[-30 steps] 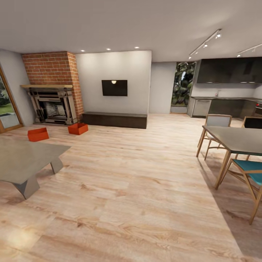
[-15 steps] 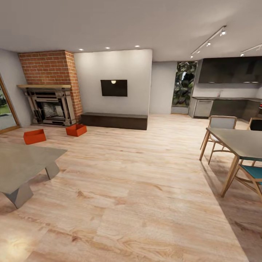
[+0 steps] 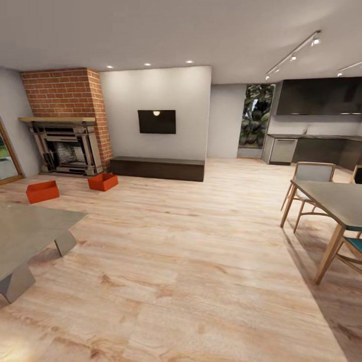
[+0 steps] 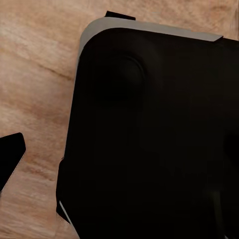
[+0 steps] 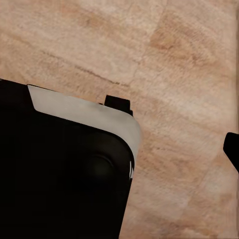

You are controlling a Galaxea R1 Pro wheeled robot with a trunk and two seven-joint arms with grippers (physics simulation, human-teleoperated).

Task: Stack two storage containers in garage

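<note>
Two orange-red storage containers stand on the living room's light wood-plank floor, far ahead at the left in the head view. One container lies in front of the left side of the brick fireplace; the other container sits just in front of its right corner. They stand about a container's length apart. In the wrist views, my left gripper and right gripper hang over wood planks beside my black base, each with one dark fingertip at the picture's edge and nothing held. The garage is out of view.
A grey low table juts in at the near left, between me and the containers. A dining table with wooden chairs stands at the right. A long dark bench runs under the wall TV.
The whole head view has shifted: the camera has moved forward. The containers, tables and chairs keep their places in the room.
</note>
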